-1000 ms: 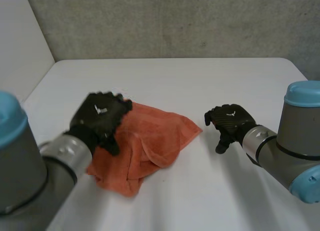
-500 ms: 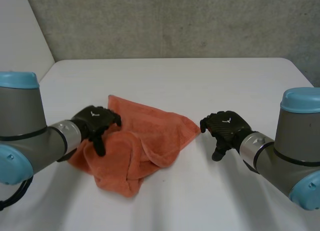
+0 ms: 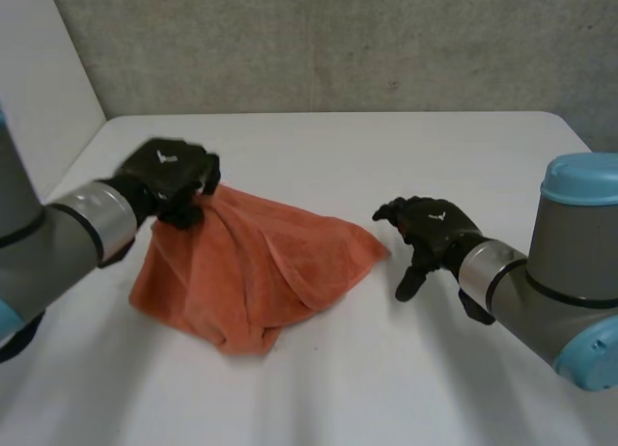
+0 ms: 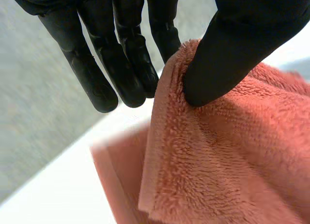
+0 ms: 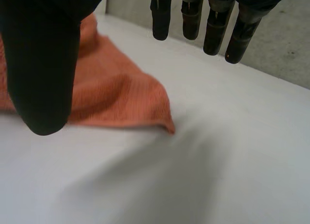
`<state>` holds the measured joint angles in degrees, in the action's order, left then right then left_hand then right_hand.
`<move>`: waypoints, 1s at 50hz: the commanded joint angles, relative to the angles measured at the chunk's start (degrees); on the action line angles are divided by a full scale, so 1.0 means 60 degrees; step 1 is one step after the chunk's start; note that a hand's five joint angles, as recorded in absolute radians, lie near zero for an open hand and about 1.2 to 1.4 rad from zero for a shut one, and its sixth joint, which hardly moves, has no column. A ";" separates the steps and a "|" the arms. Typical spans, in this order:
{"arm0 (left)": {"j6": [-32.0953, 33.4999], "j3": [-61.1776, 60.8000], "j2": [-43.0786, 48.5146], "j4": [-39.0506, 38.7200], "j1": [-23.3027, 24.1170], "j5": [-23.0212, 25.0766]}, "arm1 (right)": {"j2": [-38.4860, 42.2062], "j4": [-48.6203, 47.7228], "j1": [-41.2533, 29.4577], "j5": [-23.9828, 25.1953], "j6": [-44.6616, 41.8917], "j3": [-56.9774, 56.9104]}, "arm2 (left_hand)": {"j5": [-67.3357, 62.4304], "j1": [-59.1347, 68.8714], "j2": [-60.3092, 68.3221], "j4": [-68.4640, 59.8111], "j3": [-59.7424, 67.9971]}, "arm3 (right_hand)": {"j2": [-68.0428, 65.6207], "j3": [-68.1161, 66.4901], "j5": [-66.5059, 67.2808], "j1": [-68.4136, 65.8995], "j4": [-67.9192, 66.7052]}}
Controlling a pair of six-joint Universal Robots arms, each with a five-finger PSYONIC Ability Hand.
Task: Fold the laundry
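An orange towel (image 3: 256, 267) lies crumpled on the white table (image 3: 386, 156), its far left corner lifted. My left hand (image 3: 169, 176) is shut on that corner: in the left wrist view the thumb (image 4: 232, 54) pinches the towel's edge (image 4: 167, 112) against the fingers (image 4: 131, 54). My right hand (image 3: 425, 234) hovers open just right of the towel's right corner (image 3: 379, 245), apart from it. The right wrist view has its straight fingers (image 5: 193, 18) and thumb (image 5: 43, 64) above the table, with the towel's corner (image 5: 164, 122) below them.
A grey wall (image 3: 338, 41) stands behind the table's far edge. A white panel (image 3: 39, 89) borders the table on the left. Bare tabletop (image 3: 406, 369) stretches in front of and to the right of the towel.
My left hand has closed on the towel's far left corner and raised it up and leftward, stretching the cloth. My right hand spread its fingers and shifted slightly toward the towel.
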<state>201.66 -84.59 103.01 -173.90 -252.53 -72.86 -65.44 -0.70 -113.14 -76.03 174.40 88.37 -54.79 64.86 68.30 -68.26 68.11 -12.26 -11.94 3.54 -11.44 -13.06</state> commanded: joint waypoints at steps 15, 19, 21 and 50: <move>-0.0196 -0.0535 -0.2710 0.0067 0.0018 -0.0088 | 0.2995 -0.0073 -0.2194 -0.0028 0.2296 -0.2861 | -0.2535 0.2524 0.1951 -0.1957 0.1981 | 0.0377 0.0324 -0.0591 0.0239 0.0511; -0.0182 -0.0741 -0.2857 0.0023 -0.0026 -0.0059 | 0.3494 -0.0570 -0.2194 -0.1184 0.2223 -0.3433 | -0.2535 0.2524 0.1951 -0.1957 0.1981 | -0.7821 -0.7873 0.7607 -0.7958 -0.7686; -0.0182 -0.0828 -0.2857 0.0023 -0.0114 -0.0030 | 0.3451 -0.1284 -0.2194 -0.1943 0.2106 -0.3522 | -0.2535 0.2524 0.1951 -0.1957 0.1981 | -1.1289 -1.1342 1.1075 -1.1427 -1.1155; -0.0211 -0.1445 0.1551 -0.1484 0.0266 0.0044 | -0.0331 0.5685 -0.0802 -0.1685 -0.5453 -0.2657 | -0.2535 0.2524 0.1951 -0.1957 0.1981 | -1.1290 -1.1343 1.1076 -1.1427 -1.1156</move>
<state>200.24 -95.10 105.87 -179.07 -252.48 -72.36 -73.97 27.60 -118.75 -86.21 142.61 73.31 -56.91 64.86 68.48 -68.51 68.30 -66.90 -67.51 56.06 -55.91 -68.04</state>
